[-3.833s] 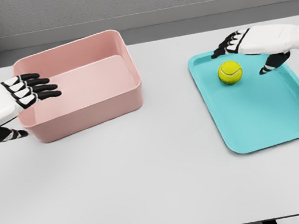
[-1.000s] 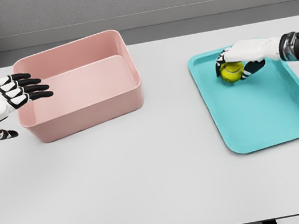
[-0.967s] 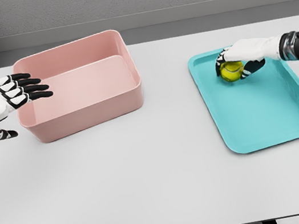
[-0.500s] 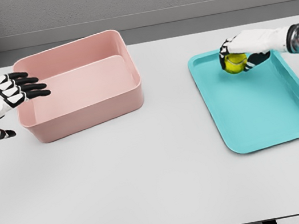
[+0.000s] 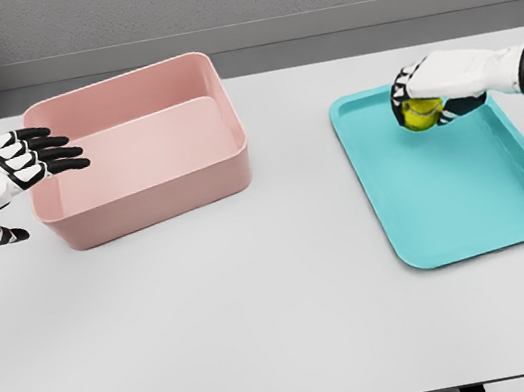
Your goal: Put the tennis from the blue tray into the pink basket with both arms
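My right hand (image 5: 430, 85) is wrapped around the tennis ball (image 5: 421, 111), fingers curled over its top, at the far end of the blue tray (image 5: 463, 186); I cannot tell whether the ball touches the tray floor. My left hand (image 5: 4, 170) holds nothing, its fingers stretched out flat by the left wall of the pink basket (image 5: 147, 145). The basket and tray sit well apart on the white table (image 5: 260, 298).
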Available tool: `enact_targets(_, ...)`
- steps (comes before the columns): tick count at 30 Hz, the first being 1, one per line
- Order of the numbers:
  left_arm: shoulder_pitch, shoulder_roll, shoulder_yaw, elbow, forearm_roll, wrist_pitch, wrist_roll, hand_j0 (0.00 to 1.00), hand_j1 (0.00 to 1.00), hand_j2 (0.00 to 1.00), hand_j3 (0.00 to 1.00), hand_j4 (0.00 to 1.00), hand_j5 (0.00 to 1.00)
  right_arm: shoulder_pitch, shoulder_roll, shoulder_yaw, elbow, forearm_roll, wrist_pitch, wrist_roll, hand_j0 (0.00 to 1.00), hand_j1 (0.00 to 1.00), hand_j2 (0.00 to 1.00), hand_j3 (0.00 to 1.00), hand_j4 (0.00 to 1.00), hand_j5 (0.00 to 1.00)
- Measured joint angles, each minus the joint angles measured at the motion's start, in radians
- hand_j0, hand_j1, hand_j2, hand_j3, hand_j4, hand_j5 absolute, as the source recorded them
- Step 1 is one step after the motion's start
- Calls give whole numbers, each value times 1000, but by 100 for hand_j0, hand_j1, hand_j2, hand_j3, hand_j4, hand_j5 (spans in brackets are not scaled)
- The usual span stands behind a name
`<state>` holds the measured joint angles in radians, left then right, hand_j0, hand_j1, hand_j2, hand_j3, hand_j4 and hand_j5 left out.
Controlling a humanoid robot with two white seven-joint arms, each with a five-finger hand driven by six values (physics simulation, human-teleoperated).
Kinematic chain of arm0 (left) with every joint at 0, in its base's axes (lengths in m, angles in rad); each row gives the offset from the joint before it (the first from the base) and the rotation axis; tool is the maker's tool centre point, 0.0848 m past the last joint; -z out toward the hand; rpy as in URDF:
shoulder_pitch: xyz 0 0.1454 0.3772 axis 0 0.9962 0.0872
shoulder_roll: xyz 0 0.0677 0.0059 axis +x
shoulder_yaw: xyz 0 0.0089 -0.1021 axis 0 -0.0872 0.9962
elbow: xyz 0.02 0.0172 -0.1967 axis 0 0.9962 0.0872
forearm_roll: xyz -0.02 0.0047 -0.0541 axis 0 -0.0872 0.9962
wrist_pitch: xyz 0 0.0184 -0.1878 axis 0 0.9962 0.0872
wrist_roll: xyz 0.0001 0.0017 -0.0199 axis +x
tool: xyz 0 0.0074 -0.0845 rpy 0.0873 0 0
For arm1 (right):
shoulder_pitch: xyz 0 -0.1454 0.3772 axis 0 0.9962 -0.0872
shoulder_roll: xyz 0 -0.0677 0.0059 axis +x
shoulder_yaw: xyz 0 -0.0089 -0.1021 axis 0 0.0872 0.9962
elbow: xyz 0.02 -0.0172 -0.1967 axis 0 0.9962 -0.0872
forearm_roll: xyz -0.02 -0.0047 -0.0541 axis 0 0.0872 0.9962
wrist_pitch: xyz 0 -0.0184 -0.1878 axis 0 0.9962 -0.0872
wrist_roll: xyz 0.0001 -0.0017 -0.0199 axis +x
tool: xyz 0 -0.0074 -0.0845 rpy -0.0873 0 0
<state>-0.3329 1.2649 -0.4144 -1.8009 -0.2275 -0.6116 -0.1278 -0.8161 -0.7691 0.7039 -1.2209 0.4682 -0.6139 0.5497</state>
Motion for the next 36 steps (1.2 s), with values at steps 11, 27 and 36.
enact_targets(11,0,2,0,0,0,0,0,100,100,100,100,100,100,43,-35,-1,-157,3,0,2,42,42,42,42,42,42)
enact_targets(27,2,1,1,0,-4,0,-3,100,100,100,100,100,100,81,-59,2,-352,8,0,3,39,39,39,39,39,39)
enact_targets(36,0,-1,1,0,-4,0,-10,100,100,100,100,100,100,87,-55,7,-445,14,0,3,38,38,38,38,38,38)
